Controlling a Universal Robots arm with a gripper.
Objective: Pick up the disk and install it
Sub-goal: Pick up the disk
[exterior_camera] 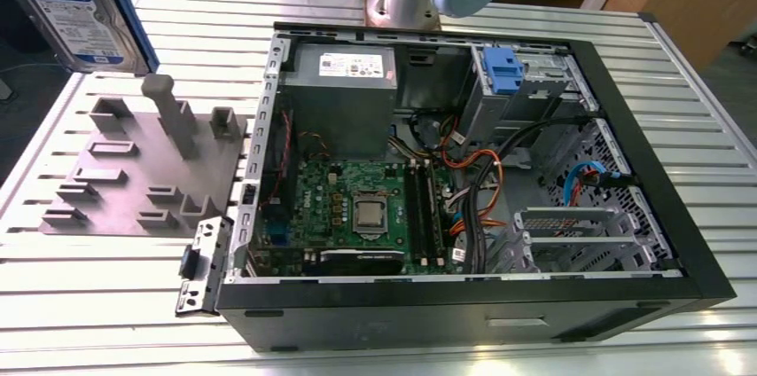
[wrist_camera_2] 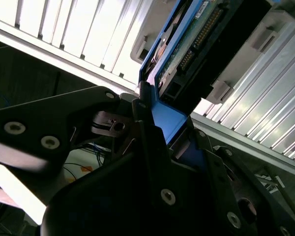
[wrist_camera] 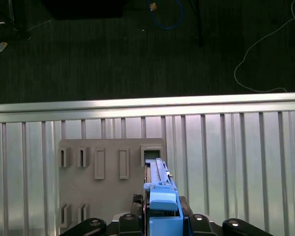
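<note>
A: Where is the disk (exterior_camera: 77,17)?

B: Up in the upper left corner of the exterior view. It hangs over the desk (exterior_camera: 95,305), above the grey holder plate (exterior_camera: 130,172).

A: Who is holding it?

B: The gripper (wrist_camera_2: 167,125). In the second wrist view its black fingers (wrist_camera_2: 143,115) are closed tight on the blue frame at one end of the disk. In the first wrist view the blue frame sits between them at the bottom middle.

A: So is the picking up done?

B: I think so. The disk looks lifted clear of the holder plate and touches nothing but the gripper.

A: Is it in the computer?

B: No. The open computer case (exterior_camera: 473,305) fills the middle and right of the exterior view, well apart from the disk. Near the case's upper right there is a blue latch (exterior_camera: 503,70) by some metal bays. No disk sits inside, so the putting-in part is not done.
</note>
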